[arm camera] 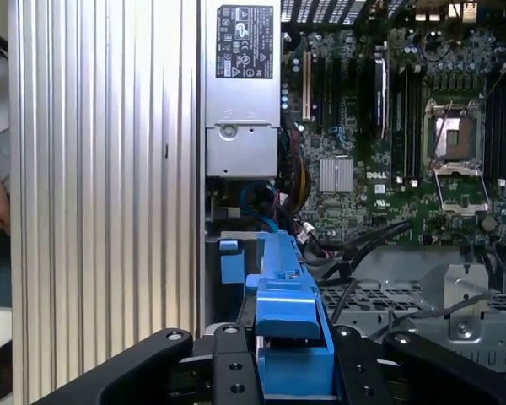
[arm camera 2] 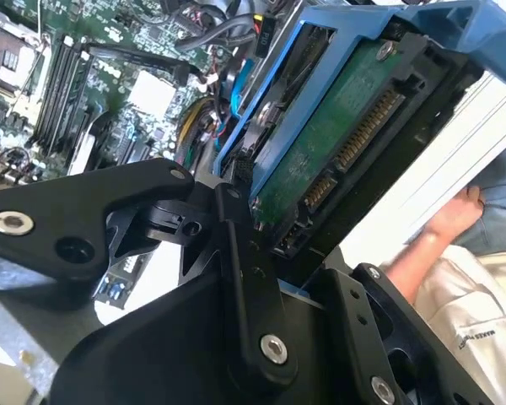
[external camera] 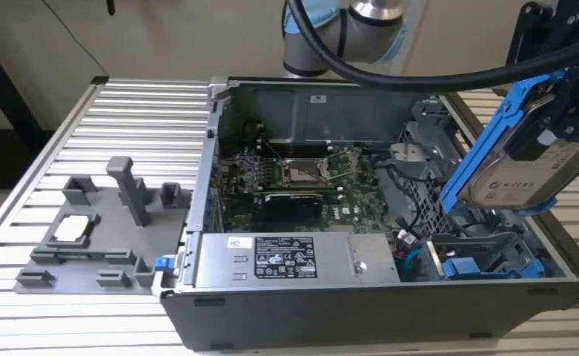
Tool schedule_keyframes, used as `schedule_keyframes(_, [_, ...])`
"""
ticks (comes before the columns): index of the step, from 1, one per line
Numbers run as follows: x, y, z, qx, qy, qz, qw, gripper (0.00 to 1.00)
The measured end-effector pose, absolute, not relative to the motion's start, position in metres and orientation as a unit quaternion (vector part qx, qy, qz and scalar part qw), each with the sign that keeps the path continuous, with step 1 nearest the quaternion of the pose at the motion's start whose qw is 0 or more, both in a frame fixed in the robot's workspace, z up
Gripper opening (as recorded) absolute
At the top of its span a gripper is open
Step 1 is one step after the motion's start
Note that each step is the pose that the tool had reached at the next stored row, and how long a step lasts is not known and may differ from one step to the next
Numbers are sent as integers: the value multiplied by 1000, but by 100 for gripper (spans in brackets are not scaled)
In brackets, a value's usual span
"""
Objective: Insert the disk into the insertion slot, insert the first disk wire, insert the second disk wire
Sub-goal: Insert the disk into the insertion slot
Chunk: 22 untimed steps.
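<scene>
My gripper (external camera: 558, 122) is shut on the disk (external camera: 526, 174), a silver-grey drive in a bright blue carrier frame. It holds the disk tilted above the case's front corner, on the exterior view's right. Below it lies the insertion slot (external camera: 479, 256), a grey metal bay with blue fittings (external camera: 457, 267). The second wrist view shows the disk's green circuit-board underside (arm camera 2: 346, 126) and its connectors. The first wrist view shows the blue carrier (arm camera: 287, 321) clamped between the black fingers (arm camera: 228, 371), with the slot's blue fitting (arm camera: 229, 260) beyond it.
The open computer case holds a motherboard (external camera: 299, 174), a silver labelled power-supply box (external camera: 279, 259), a perforated grey cage (external camera: 422, 189) and loose cables (external camera: 408, 245). A grey fixture with posts (external camera: 101, 230) sits on the ribbed table at the exterior view's left. A person's hand (arm camera 2: 455, 219) is nearby.
</scene>
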<state>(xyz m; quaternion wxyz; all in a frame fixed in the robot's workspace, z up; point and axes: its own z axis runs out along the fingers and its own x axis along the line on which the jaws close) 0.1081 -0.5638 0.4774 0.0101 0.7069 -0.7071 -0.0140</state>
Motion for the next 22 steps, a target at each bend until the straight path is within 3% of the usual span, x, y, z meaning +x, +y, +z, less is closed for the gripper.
schedule_keyframes(22, [111, -568, 452, 714, -700, -14, 10, 33])
